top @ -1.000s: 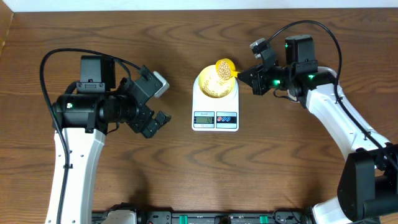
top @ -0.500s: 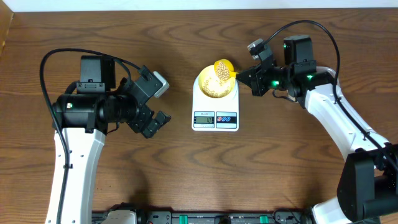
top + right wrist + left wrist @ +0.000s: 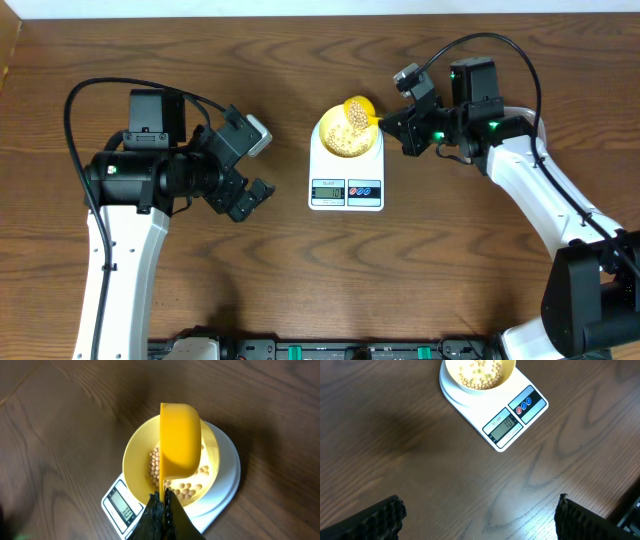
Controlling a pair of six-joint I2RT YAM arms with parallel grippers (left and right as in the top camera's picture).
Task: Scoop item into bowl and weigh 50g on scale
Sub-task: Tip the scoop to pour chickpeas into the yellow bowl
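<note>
The right gripper (image 3: 164,510) is clamped tight on the thin handle of a bright yellow scoop (image 3: 180,440), which is tipped on its side above the pale-yellow bowl (image 3: 135,460). Tan beans (image 3: 190,491) lie in the bowl, and from overhead more show in the scoop's cup. The bowl sits on the white scale (image 3: 225,490).

The left gripper (image 3: 477,525) hangs wide and empty, well left of the scale.

Everything stands on a dark brown wood-grain table (image 3: 300,280); a pale strip of wall (image 3: 320,8) runs along the far edge.

The scale's display (image 3: 506,426) shows dark digits too small to read surely, beside a red and a blue button (image 3: 525,404).

Since a second ago the right wrist has edged slightly left, tilting the scoop a little further; the left arm has not moved.
</note>
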